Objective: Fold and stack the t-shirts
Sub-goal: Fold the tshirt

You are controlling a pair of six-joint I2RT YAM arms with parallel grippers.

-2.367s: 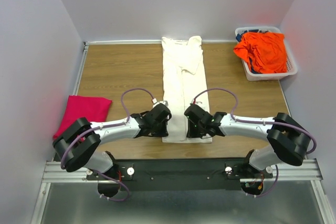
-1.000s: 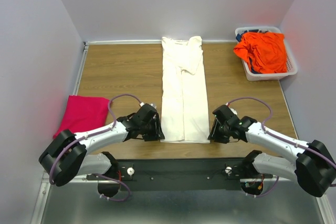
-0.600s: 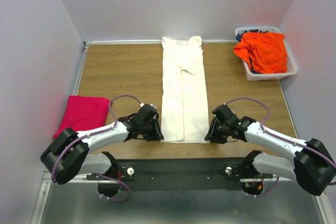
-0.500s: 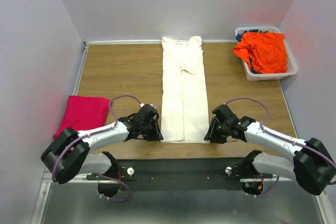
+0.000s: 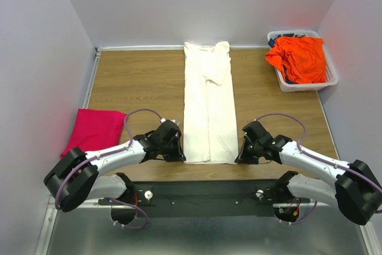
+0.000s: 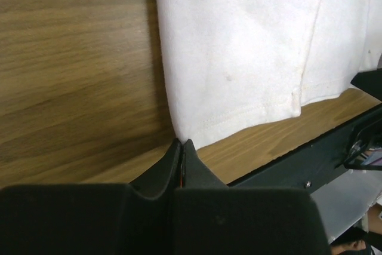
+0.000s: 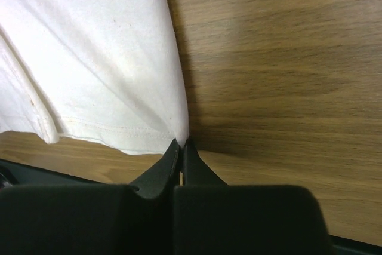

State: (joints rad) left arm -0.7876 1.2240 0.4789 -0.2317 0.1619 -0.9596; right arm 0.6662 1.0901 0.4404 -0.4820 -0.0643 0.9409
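The cream-white t-shirt (image 5: 208, 106) lies folded into a long narrow strip down the middle of the table, hem toward me. My left gripper (image 5: 181, 158) is shut, with its tips pinching the hem's left corner (image 6: 181, 143). My right gripper (image 5: 239, 159) is shut, with its tips pinching the hem's right corner (image 7: 181, 141). The cloth shows in the left wrist view (image 6: 239, 46) and in the right wrist view (image 7: 89, 58). The magenta-pink t-shirt (image 5: 95, 128) lies folded at the left edge. The bright orange t-shirt (image 5: 298, 58) is crumpled in the basket.
The white lattice basket (image 5: 332, 79) stands at the back right corner, with a dark cloth under the orange shirt. Bare wood lies on both sides of the cream strip. The table's near edge and black rail (image 5: 203, 192) run just on my side of the grippers.
The right gripper left the shirt's lower middle and swung out to its right side. Both grippers then closed in on the two hem corners. The shirt has stayed flat.
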